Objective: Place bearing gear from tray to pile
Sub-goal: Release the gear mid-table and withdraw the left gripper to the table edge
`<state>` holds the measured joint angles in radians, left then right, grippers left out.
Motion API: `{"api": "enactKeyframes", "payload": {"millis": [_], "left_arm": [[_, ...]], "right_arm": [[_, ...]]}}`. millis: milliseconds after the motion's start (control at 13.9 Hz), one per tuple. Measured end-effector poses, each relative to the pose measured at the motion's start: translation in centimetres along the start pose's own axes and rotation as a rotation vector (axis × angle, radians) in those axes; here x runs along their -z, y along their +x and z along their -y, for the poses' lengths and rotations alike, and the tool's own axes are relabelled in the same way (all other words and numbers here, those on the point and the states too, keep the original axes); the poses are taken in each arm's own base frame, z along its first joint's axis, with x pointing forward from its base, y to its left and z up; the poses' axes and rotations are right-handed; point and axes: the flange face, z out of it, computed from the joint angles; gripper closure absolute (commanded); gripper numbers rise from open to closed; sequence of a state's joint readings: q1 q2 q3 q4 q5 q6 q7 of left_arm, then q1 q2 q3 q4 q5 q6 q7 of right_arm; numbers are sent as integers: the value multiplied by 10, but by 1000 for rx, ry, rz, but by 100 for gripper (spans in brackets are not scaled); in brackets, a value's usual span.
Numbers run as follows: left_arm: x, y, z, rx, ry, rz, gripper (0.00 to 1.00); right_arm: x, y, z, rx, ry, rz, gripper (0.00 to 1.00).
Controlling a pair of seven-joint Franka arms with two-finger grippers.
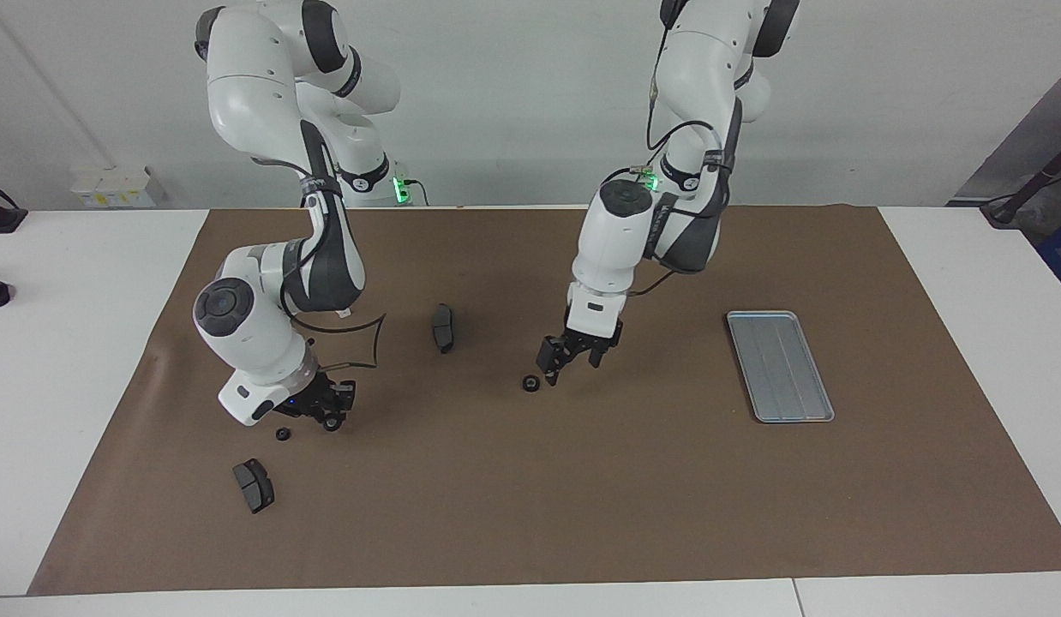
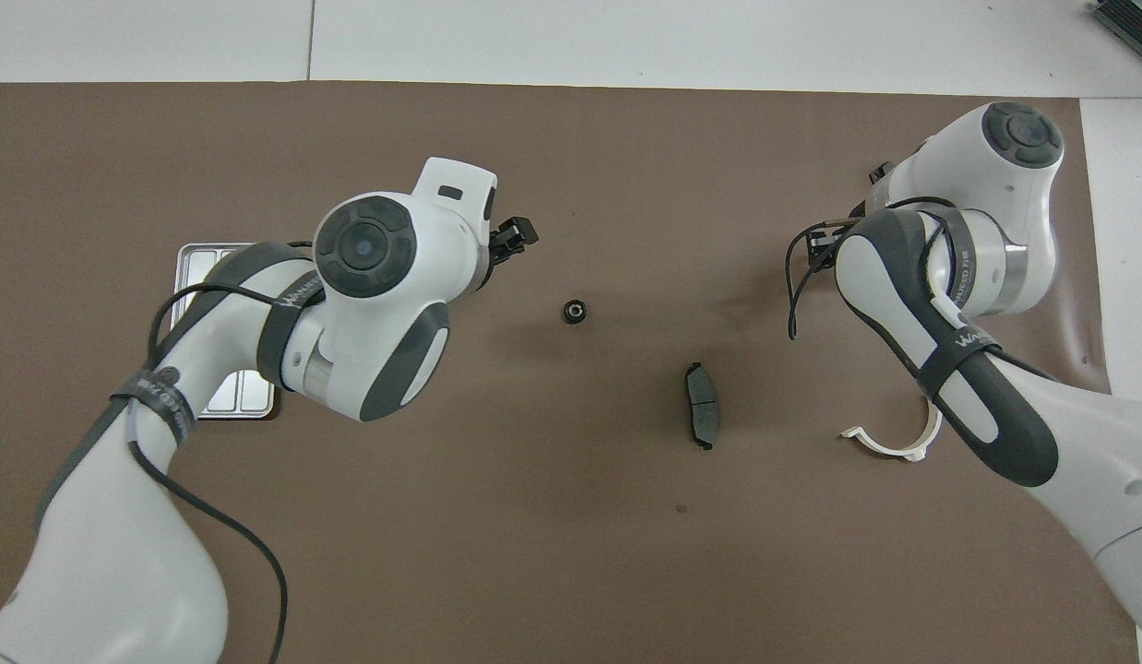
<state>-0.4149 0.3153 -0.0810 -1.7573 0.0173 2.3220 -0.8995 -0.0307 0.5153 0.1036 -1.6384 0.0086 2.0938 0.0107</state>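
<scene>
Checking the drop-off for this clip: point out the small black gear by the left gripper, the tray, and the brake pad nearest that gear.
gear (image 1: 530, 383), facing view, on its round top.
tray (image 1: 818, 417), facing view, on its raised rim.
brake pad (image 1: 443, 327), facing view, on its dark flat face.
</scene>
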Motion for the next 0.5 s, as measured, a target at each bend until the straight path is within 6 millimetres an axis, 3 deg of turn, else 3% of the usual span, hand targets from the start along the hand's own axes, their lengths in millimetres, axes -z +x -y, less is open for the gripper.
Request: {"api": "enactKeyframes", "payload": {"millis": [144,360,432,504], "left_arm": [[28,30,37,-105,55,23,0],[49,67,95,-264,120,82,0],[54,79,113,-311,133,102,0],[60,90,132,-358,142,119,0]], "right_arm": [[-5,-6,19,-28,-3,15,100],[-6,-12,30,-52,-6,23,100],[-7,-13,33,-65,-7,25,92],[-7,-15,36,-86,-8,27,71]]}}
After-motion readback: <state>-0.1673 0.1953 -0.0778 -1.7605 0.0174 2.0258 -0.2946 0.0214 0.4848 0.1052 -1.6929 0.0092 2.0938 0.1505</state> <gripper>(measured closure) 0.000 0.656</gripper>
